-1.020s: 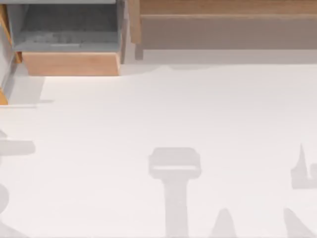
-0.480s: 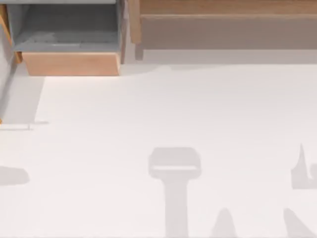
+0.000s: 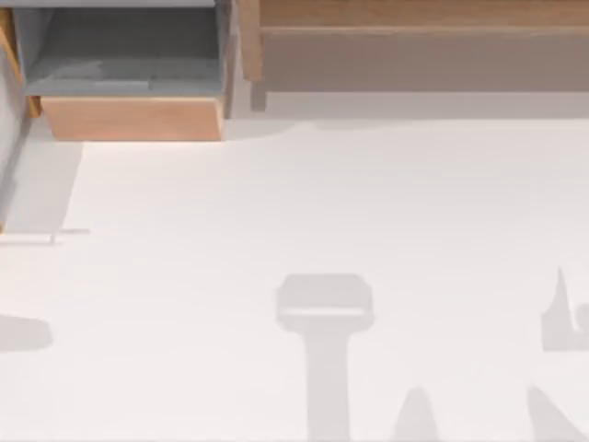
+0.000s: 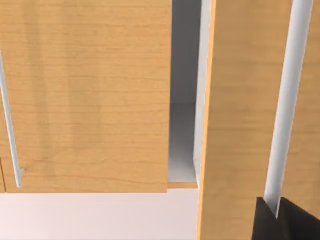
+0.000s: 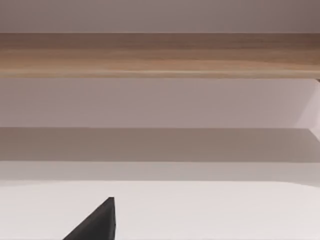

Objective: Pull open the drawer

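Left claw (image 4: 274, 214) is on the job, clamped round the lower end of the pale metal handle (image 4: 287, 100), with the bar running straight down into the notch between its dark fingers. That handle sits on the orange-brown front of the drawer (image 4: 242, 115), and the front stands proud of the neighbouring panel (image 4: 85, 100), with a grey-lined gap showing between them, so it looks partly out. From above, the same drawer is just a narrow grey sliver hugging the far left edge (image 3: 7, 166), beside the wide wooden-fronted drawer (image 3: 133, 118) at the back left of the counter (image 3: 322, 203). So the drawer is right there in the claw's hold, touching, nothing between them.

To finish this well, the pull wants to go straight back along the drawer's slide, level and steady. The grip is near the bar's end, so any sideways drag could twist the front or let the bar slip out of the notch.

Right claw (image 5: 100, 222) hangs idle over the bare counter, facing the long wooden shelf (image 5: 160, 55); whether it is open or closed cannot be told
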{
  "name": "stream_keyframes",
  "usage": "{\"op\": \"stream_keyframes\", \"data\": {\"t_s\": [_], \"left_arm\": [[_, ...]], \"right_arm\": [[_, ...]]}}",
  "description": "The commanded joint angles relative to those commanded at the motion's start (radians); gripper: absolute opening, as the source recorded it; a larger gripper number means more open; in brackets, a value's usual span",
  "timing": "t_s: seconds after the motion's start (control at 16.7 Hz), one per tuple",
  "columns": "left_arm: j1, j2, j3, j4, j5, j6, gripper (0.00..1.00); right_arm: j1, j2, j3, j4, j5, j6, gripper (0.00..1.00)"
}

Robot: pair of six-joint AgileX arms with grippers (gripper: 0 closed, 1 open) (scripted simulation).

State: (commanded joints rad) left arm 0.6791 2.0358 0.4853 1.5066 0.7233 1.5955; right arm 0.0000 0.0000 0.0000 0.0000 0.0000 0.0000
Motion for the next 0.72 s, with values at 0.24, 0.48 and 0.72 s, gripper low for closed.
{"op": "stream_keyframes", "data": {"t_s": [0.24,0.48,0.72], "left_arm": [[0.000,0.000,0.000,0.000,0.000,0.000,0.53],[0.000,0.000,0.000,0.000,0.000,0.000,0.83],[0.000,0.000,0.000,0.000,0.000,0.000,1.00]], "right_arm": [[0.000,0.000,0.000,0.000,0.000,0.000,1.00],[0.000,0.000,0.000,0.000,0.000,0.000,1.00],[0.000,0.000,0.000,0.000,0.000,0.000,1.00]]}}
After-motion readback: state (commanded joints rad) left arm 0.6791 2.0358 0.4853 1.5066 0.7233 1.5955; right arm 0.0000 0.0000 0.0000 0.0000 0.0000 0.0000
